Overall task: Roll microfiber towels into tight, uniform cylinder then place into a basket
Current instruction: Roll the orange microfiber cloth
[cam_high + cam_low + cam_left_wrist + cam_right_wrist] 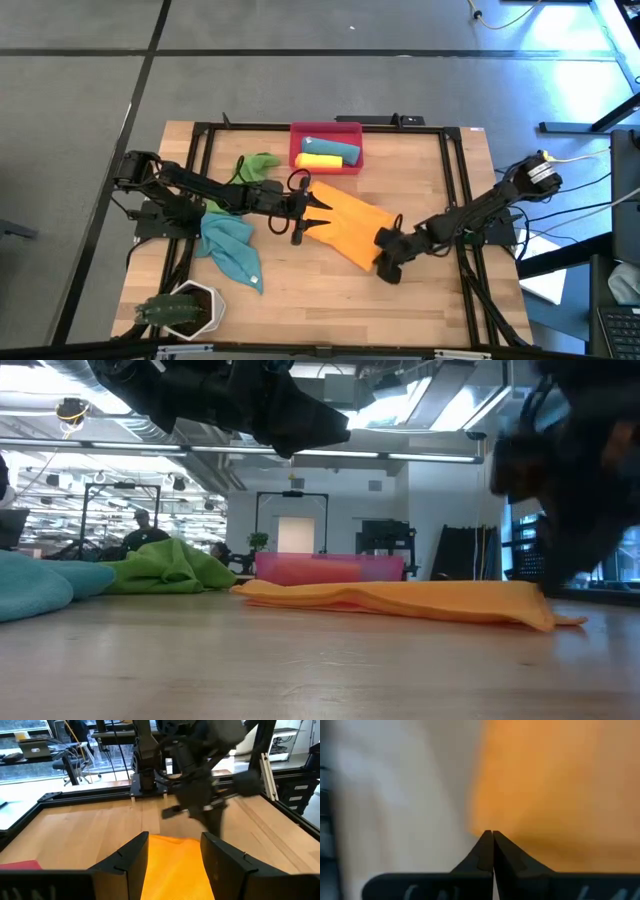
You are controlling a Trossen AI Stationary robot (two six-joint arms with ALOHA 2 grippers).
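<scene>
The soft, limp orange microfiber towel [348,226] lies flat at the wooden table's [330,295] centre, the right gripper [492,836] shut but empty just above its right-hand end, the left gripper [312,212], jaws apart, over the opposite edge.

Both arms are matt black, built of slim tubular links joined by chunkier rounded joints. The left hand [312,212] ends in two flat, wedge-shaped black fingers [125,862] with angular stepped edges. The right hand [388,262] carries the same tapering black fingers [482,851], pointed at the tips. Thin black cables loop beside the left wrist, and a pale cable runs from the right arm's light-coloured base joint.
</scene>
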